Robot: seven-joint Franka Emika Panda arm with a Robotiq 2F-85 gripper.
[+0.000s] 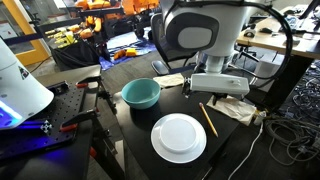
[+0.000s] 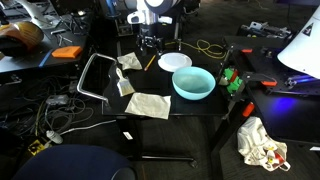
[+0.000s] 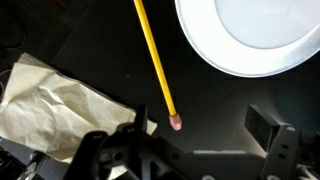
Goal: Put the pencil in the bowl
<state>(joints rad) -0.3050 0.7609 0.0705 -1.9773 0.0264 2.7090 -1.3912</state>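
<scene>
On the dark tabletop (image 3: 225,115), the pencil (image 3: 156,62) lies beside the white plate (image 3: 250,35), its eraser end just ahead of the gripper (image 3: 185,145). The jaws are spread wide and hold nothing. The teal bowl (image 1: 141,94) stands apart, on the plate's far side.

Flat pencil (image 3: 157,62), apart from teal bowl (image 1: 140,102)

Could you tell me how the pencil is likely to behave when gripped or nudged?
The pencil looks thin, straight and rigid, so it is probably stiff and light. Lying flat on the smooth black table, it may roll or skid if nudged sideways.
</scene>
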